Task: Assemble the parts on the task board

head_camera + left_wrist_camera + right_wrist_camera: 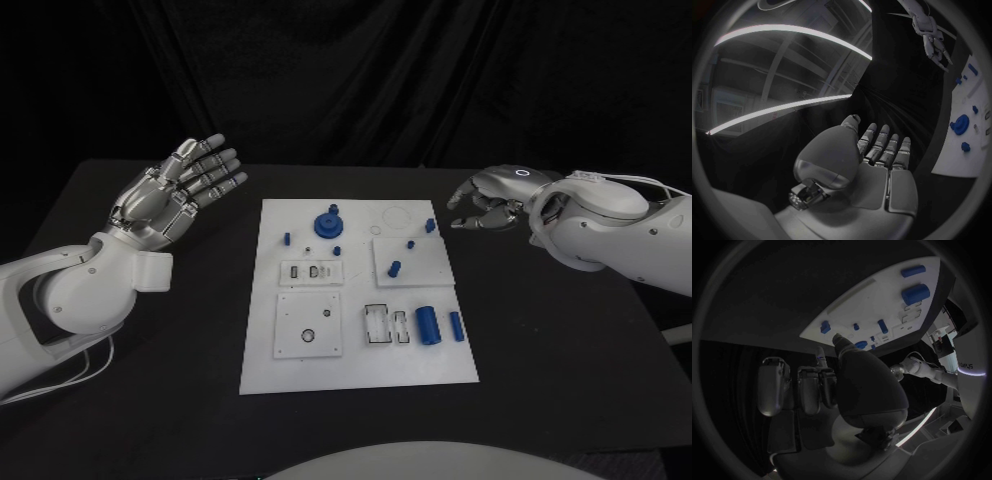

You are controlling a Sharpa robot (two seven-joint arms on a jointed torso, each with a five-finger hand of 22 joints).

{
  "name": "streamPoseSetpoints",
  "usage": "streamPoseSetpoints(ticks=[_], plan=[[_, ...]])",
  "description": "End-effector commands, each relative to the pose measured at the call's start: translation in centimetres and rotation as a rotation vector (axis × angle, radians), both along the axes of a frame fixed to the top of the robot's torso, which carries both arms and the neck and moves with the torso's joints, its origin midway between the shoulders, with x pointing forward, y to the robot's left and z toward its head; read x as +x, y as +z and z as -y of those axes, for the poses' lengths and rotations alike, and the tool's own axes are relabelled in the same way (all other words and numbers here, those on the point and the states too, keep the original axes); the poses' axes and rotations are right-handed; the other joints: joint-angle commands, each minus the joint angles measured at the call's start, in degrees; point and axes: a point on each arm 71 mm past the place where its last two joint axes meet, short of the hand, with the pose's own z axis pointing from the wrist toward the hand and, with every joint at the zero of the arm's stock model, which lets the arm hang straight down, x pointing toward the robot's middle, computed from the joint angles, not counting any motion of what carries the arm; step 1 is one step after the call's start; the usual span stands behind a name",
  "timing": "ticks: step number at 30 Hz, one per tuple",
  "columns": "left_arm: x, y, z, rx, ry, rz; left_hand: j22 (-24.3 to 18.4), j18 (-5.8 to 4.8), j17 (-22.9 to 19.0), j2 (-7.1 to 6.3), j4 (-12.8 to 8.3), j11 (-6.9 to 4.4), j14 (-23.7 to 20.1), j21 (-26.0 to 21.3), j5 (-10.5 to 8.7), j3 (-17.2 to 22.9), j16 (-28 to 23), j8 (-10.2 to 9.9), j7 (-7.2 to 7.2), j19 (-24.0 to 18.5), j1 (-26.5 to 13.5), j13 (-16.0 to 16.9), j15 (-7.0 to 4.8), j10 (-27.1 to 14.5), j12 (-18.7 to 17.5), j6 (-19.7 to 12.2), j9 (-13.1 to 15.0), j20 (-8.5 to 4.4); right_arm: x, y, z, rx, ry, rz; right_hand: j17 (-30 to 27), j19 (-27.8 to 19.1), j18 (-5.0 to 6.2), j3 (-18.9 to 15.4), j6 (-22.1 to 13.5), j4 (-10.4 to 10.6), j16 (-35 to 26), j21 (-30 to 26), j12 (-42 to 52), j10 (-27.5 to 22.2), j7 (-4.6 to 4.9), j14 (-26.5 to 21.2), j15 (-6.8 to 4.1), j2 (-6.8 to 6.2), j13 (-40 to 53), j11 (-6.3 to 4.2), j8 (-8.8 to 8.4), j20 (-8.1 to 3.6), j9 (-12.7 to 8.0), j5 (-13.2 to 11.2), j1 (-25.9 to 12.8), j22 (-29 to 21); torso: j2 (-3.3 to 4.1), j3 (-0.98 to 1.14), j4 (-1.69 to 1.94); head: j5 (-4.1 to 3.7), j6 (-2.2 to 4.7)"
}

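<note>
- To the left of the task board, the left hand is raised over the black counter with its fingers straight, spread wide and holding nothing; judging by this pose, it is parked clear of the parts so as not to disturb them.
- In the left wrist view the same hand shows its flat palm and extended fingers, with the board's edge off to one side and nothing touching it.
- At the board's far right corner, the right hand hovers with fingers curled inward and downward; in the right wrist view those fingers are folded in with nothing visibly between them, so it seems closed on nothing, probably poised to reach for a piece.
- Nearest that hand, a small blue peg stands close to the board's right edge, a likely first target.
- Further in, a blue gear-like part sits at the far middle of the board, and another small peg stands on a raised white square.
- Toward the robot, a thick blue cylinder and a thinner one lie side by side beside an open frame, apparently loose and waiting to be seated.
- By this layout, assembly looks barely begun.
</note>
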Motion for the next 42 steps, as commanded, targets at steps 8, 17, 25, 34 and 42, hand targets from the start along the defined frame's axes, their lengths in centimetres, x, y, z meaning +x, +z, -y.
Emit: streamPoseSetpoints(ticks=[8, 17, 25, 34, 42], plan=[[-0.1, -0.2, 0.1, -0.016, -0.007, -0.003, 0.01, -0.57, 0.05, 0.08, -0.05, 0.0, 0.4, 0.25, 0.19, 0.32, 0.25, 0.26, 5.08, 0.39, -0.52, 0.07, 0.11, 0.2, 0.27, 0.21, 0.07, -0.1, 0.5, -2.6, 0.3, -0.016, -0.039, -0.03, 13.92, -0.91, -0.24, -0.24, -0.44, 0.58, -0.71, -1.59, 0.15, 6.17, 0.12, 5.49, -0.36, -0.65, 15.09, -0.32, -0.46, -0.3, -0.23, -0.7, 0.6, 9.88, -0.03, 0.08, -0.3, 0.4, -0.34], [-0.2, -0.3, 0.0, -0.017, -0.008, -0.006, -0.02, -0.58, 0.05, 0.12, -0.08, -0.02, 0.39, 0.2, 0.13, 0.4, 0.22, 0.25, 5.08, 0.34, -0.56, 0.06, 0.12, 0.15, 0.2, 0.15, 0.06, -0.1, 1.2, -3.4, -0.2, 0.011, -0.035, 0.016, 12.05, -1.61, 0.07, -0.29, -1.32, 0.87, -2.08, -3.24, -0.56, 5.23, 0.33, 4.91, -0.29, -0.57, 14.04, -0.2, -1.21, -0.25, -0.69, 0.79, 1.77, 9.35, 0.07, 0.09, -0.13, 0.23, -0.17], [-0.3, -0.5, -0.1, -0.017, -0.008, -0.009, -0.02, -0.58, 0.05, 0.12, -0.08, -0.02, 0.39, 0.2, 0.13, 0.4, 0.22, 0.25, 5.08, 0.34, -0.56, 0.06, 0.12, 0.15, 0.2, 0.15, 0.06, -0.1, 1.5, -3.4, -0.9, 0.046, -0.024, 0.045, 11.72, -1.7, 0.15, 0.04, -1.12, 1.2, -2.35, -3.85, -0.63, 5.18, 0.58, 4.85, -0.19, -0.02, 13.96, -0.04, -1.36, -0.17, -0.91, 5.24, 2.33, 9.24, 0.03, 0.08, -0.3, 0.27, -0.24], [-0.3, -0.5, -0.1, -0.016, -0.009, -0.012, -0.03, -0.59, 0.05, 0.16, -0.13, -0.01, 0.39, 0.2, 0.11, 0.5, 0.23, 0.24, 5.08, 0.34, -0.6, 0.06, 0.12, 0.14, 0.21, 0.14, 0.05, -0.11, 1.7, -3.6, -1.1, 0.05, -0.028, 0.023, 11.52, -1.75, 0.19, 0.3, -1.07, 1.29, -2.51, -4.18, -0.68, 5.12, 0.71, 4.8, -0.13, 0.16, 13.89, 0.04, -1.47, -0.12, -1.05, 6.99, 2.57, 9.19, 0.0, 0.08, -0.3, 0.18, -0.3], [-0.3, -0.6, -0.1, -0.017, -0.011, -0.013, -0.04, -0.59, 0.04, 0.19, -0.17, 0.0, 0.38, 0.18, 0.14, 0.57, 0.21, 0.24, 5.07, 0.33, -0.62, 0.06, 0.13, 0.16, 0.25, 0.13, 0.05, -0.11, 2.0, -4.1, -1.5, 0.04, -0.034, -0.009, 11.13, -1.97, 0.31, 0.29, -1.08, 0.97, -2.8, -4.82, -0.83, 4.93, 0.92, 4.69, 0.0, -0.24, 13.69, 0.21, -1.6, -0.03, -1.17, 6.1, 2.99, 9.01, -0.03, 0.01, -0.3, 0.13, -0.34]])
